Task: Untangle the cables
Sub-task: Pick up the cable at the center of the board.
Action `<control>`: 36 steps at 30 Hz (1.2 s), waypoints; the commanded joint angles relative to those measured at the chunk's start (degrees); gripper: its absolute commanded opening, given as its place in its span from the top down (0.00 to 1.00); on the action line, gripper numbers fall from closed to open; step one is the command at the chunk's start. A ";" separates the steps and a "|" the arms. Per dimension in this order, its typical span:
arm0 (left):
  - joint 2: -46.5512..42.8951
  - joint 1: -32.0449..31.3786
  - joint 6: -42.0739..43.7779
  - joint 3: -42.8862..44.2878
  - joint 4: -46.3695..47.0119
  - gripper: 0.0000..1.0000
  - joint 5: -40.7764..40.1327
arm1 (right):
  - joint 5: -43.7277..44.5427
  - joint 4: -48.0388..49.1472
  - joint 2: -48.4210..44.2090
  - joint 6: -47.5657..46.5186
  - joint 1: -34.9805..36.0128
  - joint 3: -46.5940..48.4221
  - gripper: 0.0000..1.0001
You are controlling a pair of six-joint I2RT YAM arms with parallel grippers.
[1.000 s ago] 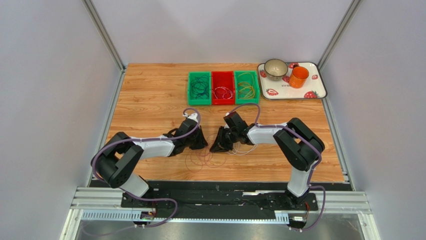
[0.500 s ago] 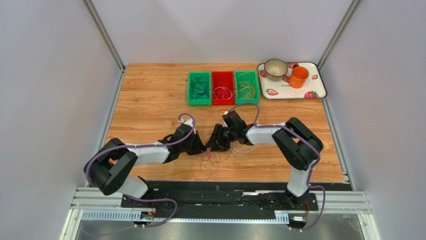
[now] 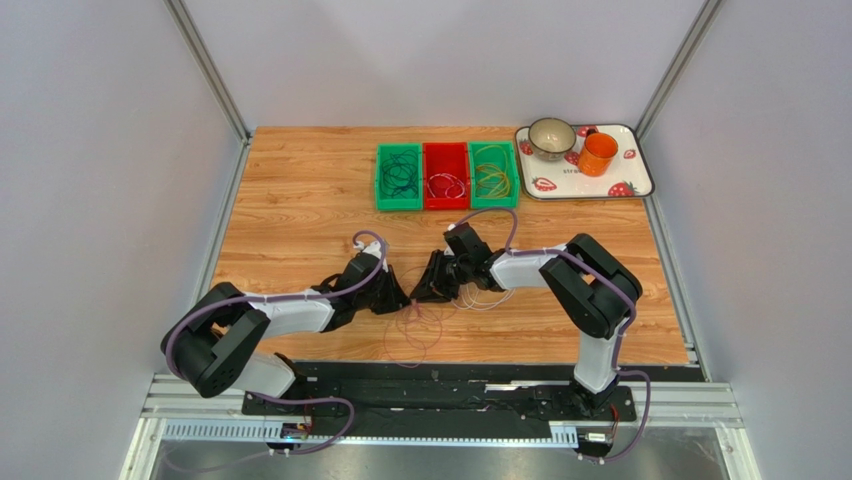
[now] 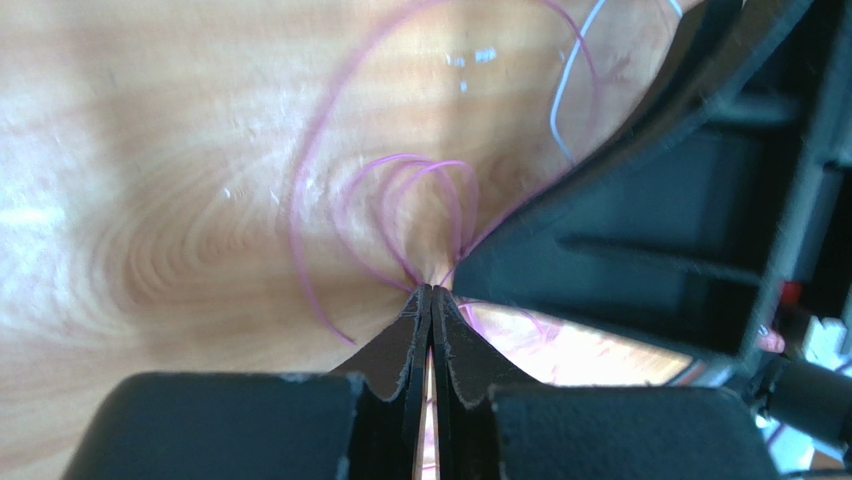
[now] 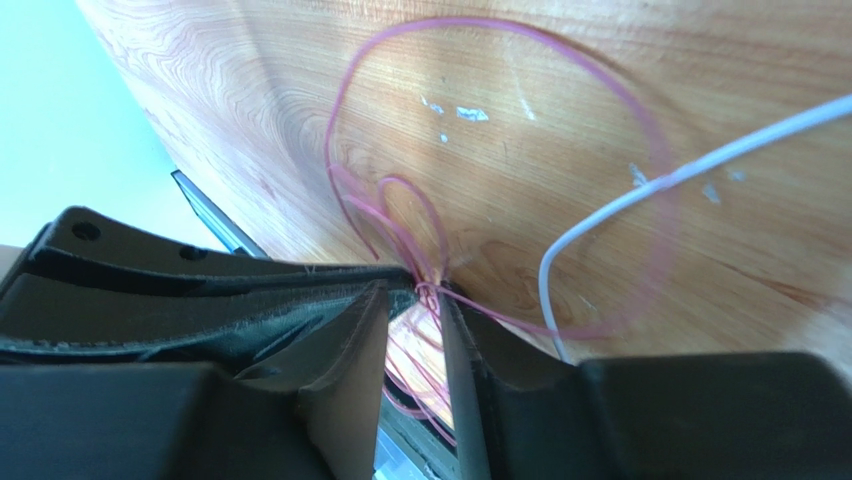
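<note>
A bunch of thin purple cable loops (image 3: 414, 333) lies on the wooden table between my two grippers, and a white cable (image 3: 487, 298) lies just to its right. My left gripper (image 3: 402, 301) is shut on purple strands (image 4: 400, 215), which fan out from its tips (image 4: 431, 291). My right gripper (image 3: 426, 291) meets it tip to tip. Its jaws (image 5: 421, 292) stand a narrow gap apart with a knot of purple strands (image 5: 428, 291) at the tips. The white cable (image 5: 690, 170) runs past on the right. The right gripper's black body (image 4: 660, 200) fills the right of the left wrist view.
Three bins stand at the back: a green one (image 3: 381, 182) with dark cables, a red one (image 3: 446, 203) with white and red cables, and a green one (image 3: 493, 202) with yellow cables. A strawberry tray (image 3: 640, 178) at back right holds a bowl (image 3: 551, 137) and an orange cup (image 3: 597, 154).
The two grippers have come together tip to tip. The left arm has swung toward the near edge, and the purple loops have slid slightly right and toward the near edge.
</note>
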 commanded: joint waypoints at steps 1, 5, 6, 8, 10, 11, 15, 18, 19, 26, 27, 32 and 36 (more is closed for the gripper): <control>-1.27 -1.50 -0.01 -2.01 -4.55 0.91 4.41 | 7.32 -0.47 4.00 0.13 1.64 -0.12 0.72; -1.19 -1.50 0.16 -1.93 -4.11 0.91 5.03 | 8.90 -1.70 5.23 -0.39 2.25 0.24 1.00; -1.27 -1.50 0.17 -2.01 -4.20 0.91 4.94 | 8.91 -1.79 5.58 -0.57 2.34 0.33 1.00; -1.62 -1.58 0.43 -1.93 -4.37 0.91 4.77 | 8.91 -1.53 5.68 -0.74 2.52 0.33 1.00; -1.98 -1.58 0.60 -1.84 -5.51 0.91 4.07 | 8.99 -1.70 4.98 -1.27 2.61 0.24 1.00; -2.33 -1.58 1.13 -1.58 -6.12 0.91 3.63 | 9.34 -1.88 4.54 -1.36 2.61 0.24 1.00; -6.70 -1.50 3.06 0.27 -12.35 0.91 0.56 | 10.22 -4.07 0.41 -2.76 2.87 0.06 1.00; -12.58 -1.50 4.64 2.72 -19.91 0.91 -3.40 | 11.63 -6.77 -5.21 -3.91 3.40 -0.11 1.00; -14.09 -1.58 5.69 3.26 -23.41 0.90 -5.15 | 11.98 -7.58 -6.53 -4.87 3.49 0.06 1.00; -23.59 -1.50 9.66 6.07 -34.52 0.48 -12.02 | 14.88 -18.04 -14.28 -12.77 4.71 4.10 0.67; -24.64 -1.50 9.74 5.55 -34.78 0.41 -12.37 | 15.32 -19.88 -14.45 -13.66 4.98 4.45 0.54; -24.48 -1.50 8.43 2.30 -31.63 0.35 -12.29 | 16.99 -22.53 -13.31 -17.35 6.65 4.90 0.34; -20.97 -1.50 7.55 0.28 -27.15 0.34 -10.53 | 19.00 -24.28 -12.08 -18.41 7.44 5.25 0.32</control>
